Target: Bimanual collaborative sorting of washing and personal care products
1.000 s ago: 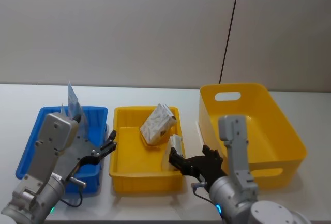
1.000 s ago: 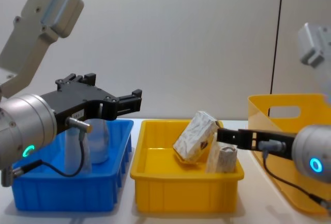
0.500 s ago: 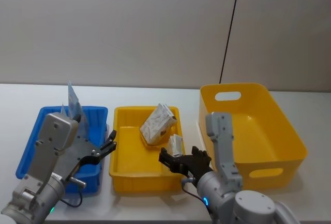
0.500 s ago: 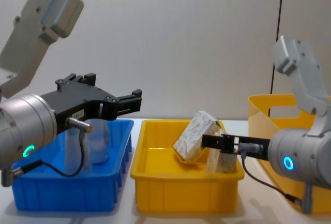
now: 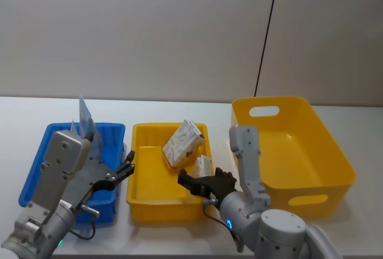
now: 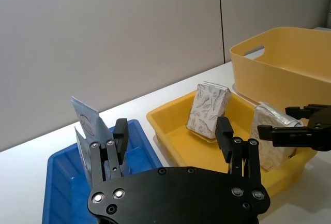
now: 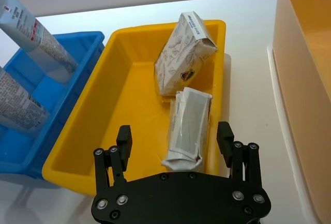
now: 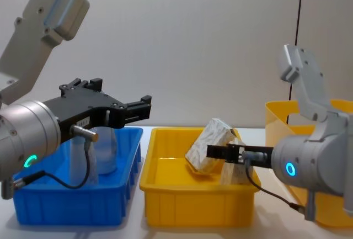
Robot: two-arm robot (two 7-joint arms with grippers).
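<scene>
The left gripper [image 6: 172,137] hung spread and empty, with the pouches [image 6: 87,125] upright just ahead of one finger in the blue tray [image 6: 57,182]. The right gripper [image 7: 175,137] also gaped, a wrapped block [image 7: 189,125] lying just under its fingers in the yellow tray [image 7: 93,146]. An off-centre close could crush the wrap and lose it.

Soft, even indoor light falls from above, leaving the grey wall [image 5: 149,32] flat and the white tabletop [image 7: 248,32] bright with no harsh glare. Only faint, soft-edged shadows lie on the tabletop under the yellow tray [image 7: 111,94] and the blue tray [image 8: 66,206]. The yellow tray's floor carries a mild sheen, and the yellow tub [image 5: 335,169] is evenly lit inside.
</scene>
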